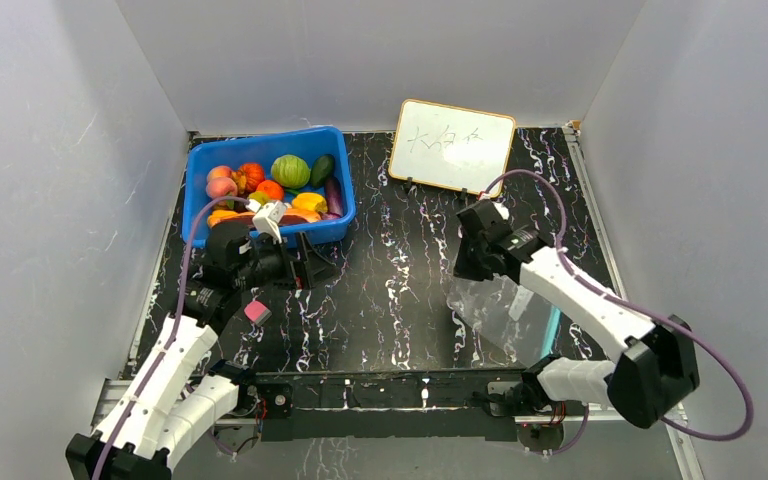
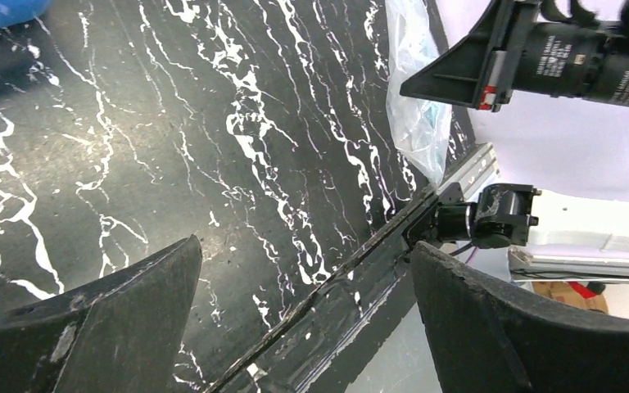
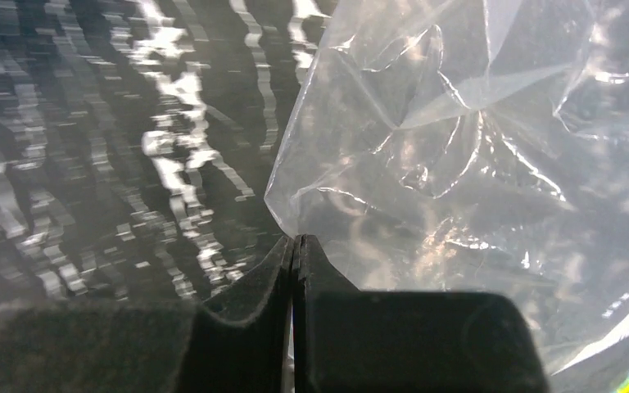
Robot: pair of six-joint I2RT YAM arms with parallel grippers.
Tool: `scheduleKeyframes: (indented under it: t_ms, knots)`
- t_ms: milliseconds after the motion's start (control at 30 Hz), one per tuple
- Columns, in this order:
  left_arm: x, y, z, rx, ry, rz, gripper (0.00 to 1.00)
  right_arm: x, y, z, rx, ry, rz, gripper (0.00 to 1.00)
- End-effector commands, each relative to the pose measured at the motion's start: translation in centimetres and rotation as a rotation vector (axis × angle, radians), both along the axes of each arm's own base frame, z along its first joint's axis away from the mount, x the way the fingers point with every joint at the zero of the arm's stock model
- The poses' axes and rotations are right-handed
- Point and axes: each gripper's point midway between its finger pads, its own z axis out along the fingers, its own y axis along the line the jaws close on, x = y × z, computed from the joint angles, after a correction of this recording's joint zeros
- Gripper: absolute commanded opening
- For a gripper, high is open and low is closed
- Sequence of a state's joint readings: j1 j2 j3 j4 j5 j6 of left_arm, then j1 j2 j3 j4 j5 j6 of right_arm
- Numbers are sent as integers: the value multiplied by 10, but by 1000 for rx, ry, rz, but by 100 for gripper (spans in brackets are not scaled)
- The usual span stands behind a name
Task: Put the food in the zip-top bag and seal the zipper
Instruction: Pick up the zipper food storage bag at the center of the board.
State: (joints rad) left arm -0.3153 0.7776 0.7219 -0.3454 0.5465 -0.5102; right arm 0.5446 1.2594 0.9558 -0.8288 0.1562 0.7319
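Observation:
The food (image 1: pixel 290 170) lies in the blue bin (image 1: pixel 340 215) at the back left: a green round fruit, peaches (image 1: pixel 221 181), orange, yellow and red pieces. My left gripper (image 1: pixel 305 268) hovers just in front of the bin, open and empty; the left wrist view shows its jaws (image 2: pixel 307 270) wide apart over the table. My right gripper (image 1: pixel 470 265) is shut on an edge of the clear zip-top bag (image 1: pixel 505 310), the closed tips (image 3: pixel 295 246) pinching the plastic (image 3: pixel 459 147). The bag hangs toward the near right. Its teal zipper (image 1: pixel 553 330) runs along the right side.
A small pink cube (image 1: pixel 257 311) lies by the left arm. A whiteboard (image 1: pixel 452 145) leans at the back centre. The bag (image 2: pixel 414 90) and the right arm (image 2: pixel 557 57) show in the left wrist view. Grey walls enclose the black marbled table (image 1: pixel 390 280).

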Motion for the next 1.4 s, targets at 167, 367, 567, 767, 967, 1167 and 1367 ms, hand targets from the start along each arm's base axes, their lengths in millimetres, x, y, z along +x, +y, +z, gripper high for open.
scheduleKeyframes:
  t_ms: [167,367,567,767,967,1167,1367]
  knots:
    - [4,-23,1,-101,11,-68,98,13,77,99,557,-184,5,0]
    - [7,-45,-2,-137,29,-86,98,21,104,140,834,-269,7,0]
    - [7,-71,-7,-131,40,-120,98,29,116,159,957,-280,-18,0]
    - [13,-90,11,-194,22,-71,97,33,124,179,1078,-293,-38,0]
    - [0,-108,5,-198,-21,-130,98,41,127,183,1069,-272,-68,0]
    - [-7,-122,-4,-128,-66,-174,98,51,125,191,1098,-287,-127,0]
    - [-1,-129,-30,-34,-24,-164,93,56,129,183,1070,-271,-121,0]
